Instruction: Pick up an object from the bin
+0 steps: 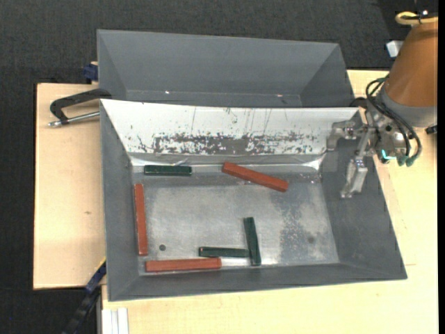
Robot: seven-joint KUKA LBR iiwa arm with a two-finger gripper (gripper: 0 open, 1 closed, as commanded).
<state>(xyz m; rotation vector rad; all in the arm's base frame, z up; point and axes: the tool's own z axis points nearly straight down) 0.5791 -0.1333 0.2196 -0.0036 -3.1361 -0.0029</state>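
My gripper [351, 178] is hanging over the grey metal bin's [365, 245] right slope; open or closed, I cannot tell. The long flat red bar [255, 176] is lying to its left, pointing lengthwise toward it.

You have three long red rectangular bars [140, 218] [182, 264] [254, 176], at nine, seven and twelve o'clock, and three shorter dark green bars [167, 170] [222, 252] [252, 241], at eleven, six and five o'clock
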